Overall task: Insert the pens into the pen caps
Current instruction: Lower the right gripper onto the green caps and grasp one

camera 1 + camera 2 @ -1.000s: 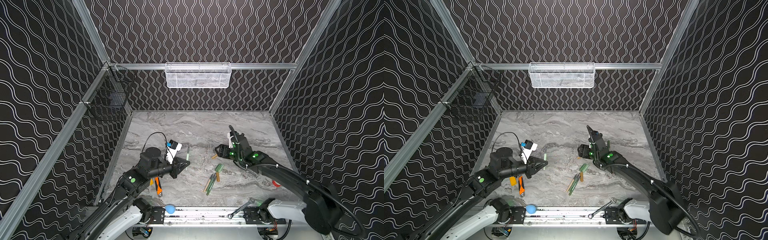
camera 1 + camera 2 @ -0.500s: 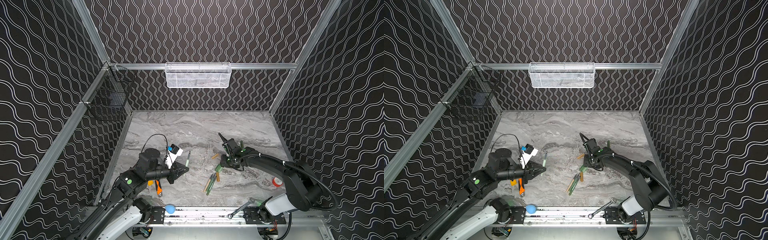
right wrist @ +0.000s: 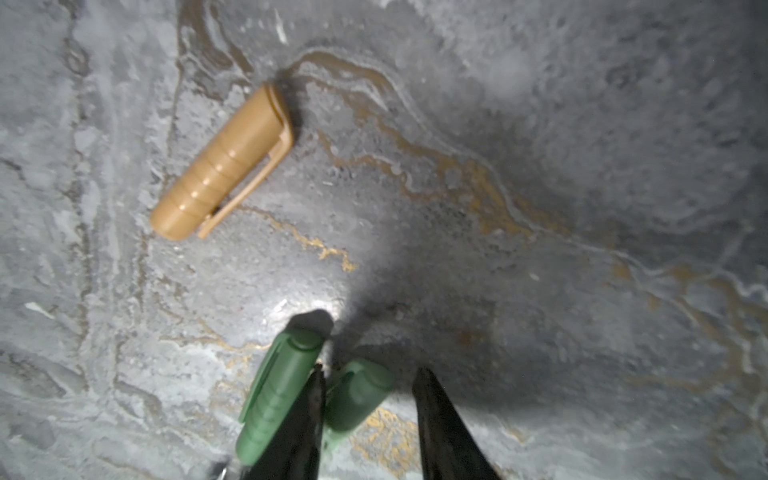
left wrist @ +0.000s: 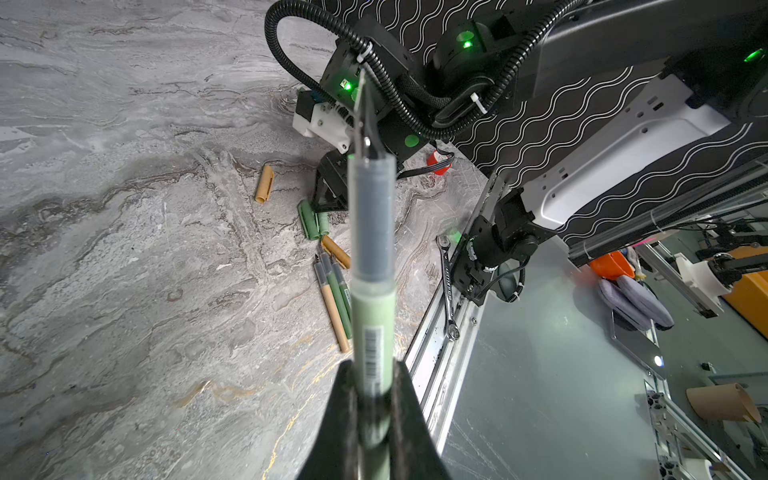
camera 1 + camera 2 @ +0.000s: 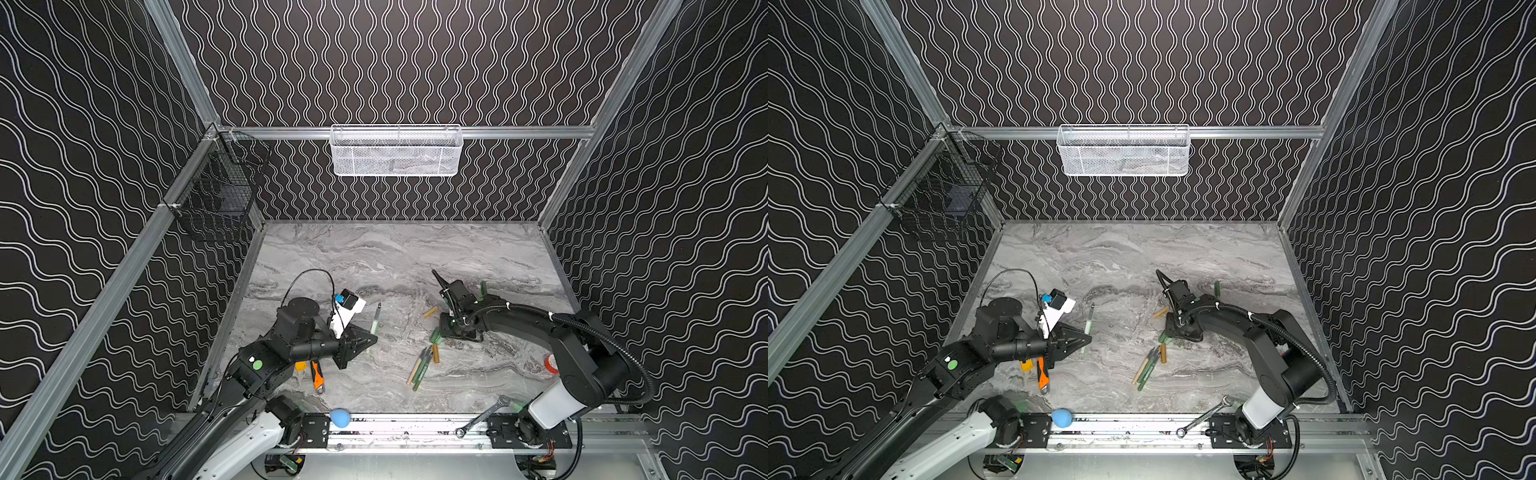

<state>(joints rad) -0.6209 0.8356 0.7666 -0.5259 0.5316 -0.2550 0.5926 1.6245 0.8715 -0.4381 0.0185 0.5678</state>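
Note:
My left gripper (image 4: 372, 370) is shut on a light green pen (image 4: 372, 249) whose dark tip points away from it; in both top views the pen (image 5: 376, 320) (image 5: 1088, 326) stands over the left of the table. My right gripper (image 3: 370, 374) is down at the table, open, with one green pen cap (image 3: 359, 395) between its fingers and a gap on one side. A second green cap (image 3: 278, 395) lies just outside one finger. A tan cap (image 3: 224, 166) (image 5: 430, 311) lies beyond. Several pens (image 5: 422, 365) (image 4: 332, 291) lie together near the front.
An orange-handled knife (image 5: 317, 374) and a yellow block (image 5: 301, 365) lie under the left arm. On the front rail are a wrench (image 5: 482, 415) and a blue ball (image 5: 340, 417). A red roll (image 5: 550, 363) sits at the right. A white basket (image 5: 397, 151) and a black one (image 5: 216, 195) hang on the walls.
My right gripper has come down to the table over the green caps, and its jaws have narrowed. The left gripper keeps its hold on the pen and has barely shifted.

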